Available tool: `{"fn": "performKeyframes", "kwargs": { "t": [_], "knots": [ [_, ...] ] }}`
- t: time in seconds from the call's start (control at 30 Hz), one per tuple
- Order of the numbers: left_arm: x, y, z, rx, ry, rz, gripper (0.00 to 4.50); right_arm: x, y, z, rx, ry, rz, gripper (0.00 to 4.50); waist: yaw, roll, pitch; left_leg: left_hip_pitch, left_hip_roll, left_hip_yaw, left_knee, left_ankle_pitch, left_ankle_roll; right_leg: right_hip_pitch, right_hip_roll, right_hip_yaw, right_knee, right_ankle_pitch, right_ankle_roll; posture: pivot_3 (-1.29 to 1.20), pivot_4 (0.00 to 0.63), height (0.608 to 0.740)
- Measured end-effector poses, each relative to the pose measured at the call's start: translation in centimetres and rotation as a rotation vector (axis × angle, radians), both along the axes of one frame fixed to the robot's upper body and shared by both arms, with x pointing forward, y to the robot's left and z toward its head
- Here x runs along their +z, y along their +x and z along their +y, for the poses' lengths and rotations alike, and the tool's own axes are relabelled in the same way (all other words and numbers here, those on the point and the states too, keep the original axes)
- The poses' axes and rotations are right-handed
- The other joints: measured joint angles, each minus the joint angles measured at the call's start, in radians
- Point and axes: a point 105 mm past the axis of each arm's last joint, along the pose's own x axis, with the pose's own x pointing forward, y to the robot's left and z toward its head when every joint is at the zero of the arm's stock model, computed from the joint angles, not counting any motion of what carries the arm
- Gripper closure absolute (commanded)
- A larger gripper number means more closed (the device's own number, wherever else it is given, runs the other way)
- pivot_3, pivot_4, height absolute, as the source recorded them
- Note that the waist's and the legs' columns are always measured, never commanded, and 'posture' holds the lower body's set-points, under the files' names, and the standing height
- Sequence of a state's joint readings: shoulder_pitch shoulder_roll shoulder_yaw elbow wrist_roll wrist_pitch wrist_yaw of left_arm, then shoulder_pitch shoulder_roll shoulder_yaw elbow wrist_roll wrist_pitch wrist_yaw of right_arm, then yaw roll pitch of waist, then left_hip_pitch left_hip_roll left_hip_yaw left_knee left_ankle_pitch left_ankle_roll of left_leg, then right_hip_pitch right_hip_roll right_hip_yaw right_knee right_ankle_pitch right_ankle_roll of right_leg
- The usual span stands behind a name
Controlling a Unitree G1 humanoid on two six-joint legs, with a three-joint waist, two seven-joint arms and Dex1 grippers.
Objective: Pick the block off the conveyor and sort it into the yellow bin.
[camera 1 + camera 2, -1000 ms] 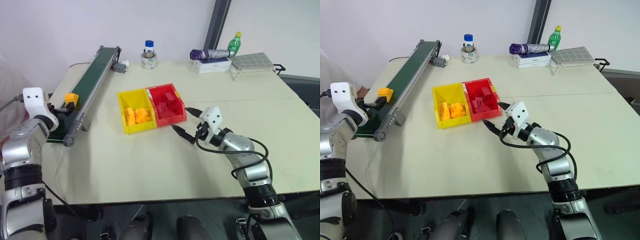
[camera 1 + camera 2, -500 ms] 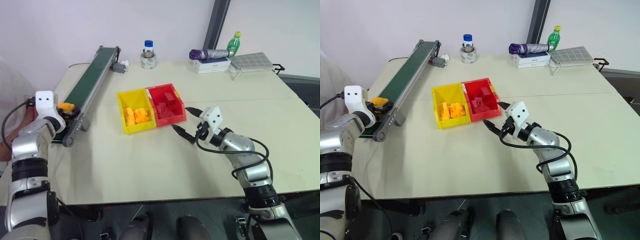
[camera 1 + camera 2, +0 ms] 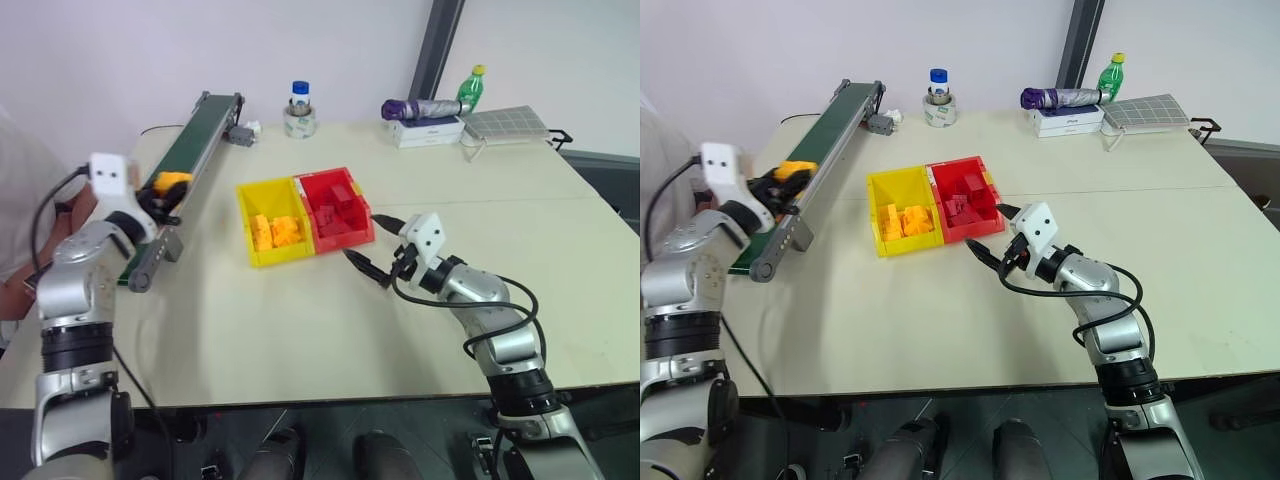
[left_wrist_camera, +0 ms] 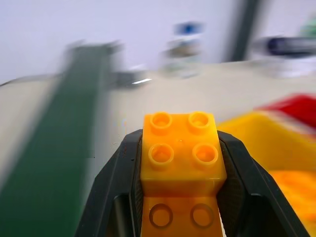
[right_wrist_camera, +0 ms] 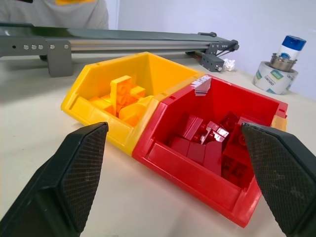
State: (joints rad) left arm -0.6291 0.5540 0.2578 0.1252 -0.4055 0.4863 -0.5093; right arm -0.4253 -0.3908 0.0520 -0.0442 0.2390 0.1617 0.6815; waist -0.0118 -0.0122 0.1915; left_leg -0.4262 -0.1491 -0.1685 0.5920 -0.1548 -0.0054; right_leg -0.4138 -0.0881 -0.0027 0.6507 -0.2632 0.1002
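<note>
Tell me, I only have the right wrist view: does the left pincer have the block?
Observer: Yes, the left pincer is shut on the yellow-orange block.
Operator: Where is it?
Observer: Raised over the conveyor, short of the yellow bin.
Operator: Anything else on the table?
Observer: A green bottle stands at the far edge.

The yellow-orange block (image 4: 181, 150), studs up, is clamped between the left gripper (image 4: 180, 197) fingers just above the long dark green conveyor (image 3: 190, 150), at about nine o'clock from the open yellow bin (image 3: 253, 199) holding yellow bricks.
</note>
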Motion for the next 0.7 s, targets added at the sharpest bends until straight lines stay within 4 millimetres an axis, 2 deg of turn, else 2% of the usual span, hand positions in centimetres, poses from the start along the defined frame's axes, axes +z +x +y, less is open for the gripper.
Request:
{"fn": "performKeyframes", "kwargs": {
  "t": [0.2,0.3,0.4,0.5,0.67,0.7],
  "knots": [
    [-0.5,1.3,-7.1,-0.136,-0.050,-0.021,3.15,0.0,0.0,0.0,-0.004,0.001,-0.001,0.00,0.002,0.000,0.000,0.000,0.000,0.000,0.001,0.000,0.000,0.000,0.000,0.000,0.000,0.001,0.001,0.00,0.150,0.740],
    [-0.7,2.0,-9.4,-0.132,-0.043,-0.044,3.15,0.0,0.1,-0.1,-0.015,0.000,-0.001,0.00,0.000,0.000,0.000,0.000,0.000,0.001,0.001,0.000,0.001,0.000,0.000,0.000,0.000,0.001,0.001,0.00,0.150,0.740],
    [-2.2,2.7,-11.6,-0.137,-0.040,-0.015,3.15,-0.4,0.1,-0.4,-0.032,-0.013,0.002,0.00,0.000,0.000,0.000,0.000,0.000,0.001,0.001,0.001,0.001,0.000,0.000,0.000,0.000,0.001,0.001,0.00,0.150,0.740],
    [-3.1,3.5,-11.7,-0.095,-0.035,0.005,3.15,-0.5,-0.1,-0.5,-0.040,-0.016,0.002,0.00,-0.002,0.000,0.000,0.000,0.000,0.001,0.001,0.001,0.001,0.000,0.001,0.000,0.000,0.001,0.001,0.00,0.150,0.740],
    [-2.6,4.5,-10.3,0.006,-0.020,-0.015,3.15,-0.1,-0.3,-0.6,-0.048,-0.016,-0.017,0.00,0.000,0.000,0.000,0.000,0.000,0.001,0.002,0.001,0.001,0.000,0.001,0.000,0.000,0.001,0.002,0.00,0.150,0.740],
    [-2.7,4.6,-9.9,0.022,-0.028,-0.011,2.65,-0.2,-0.3,-0.7,-0.051,-0.015,-0.015,0.00,0.000,0.000,0.000,0.000,0.000,0.001,0.002,0.001,0.001,0.000,0.001,0.000,0.000,0.001,0.002,0.00,0.150,0.740]
  ]
}}
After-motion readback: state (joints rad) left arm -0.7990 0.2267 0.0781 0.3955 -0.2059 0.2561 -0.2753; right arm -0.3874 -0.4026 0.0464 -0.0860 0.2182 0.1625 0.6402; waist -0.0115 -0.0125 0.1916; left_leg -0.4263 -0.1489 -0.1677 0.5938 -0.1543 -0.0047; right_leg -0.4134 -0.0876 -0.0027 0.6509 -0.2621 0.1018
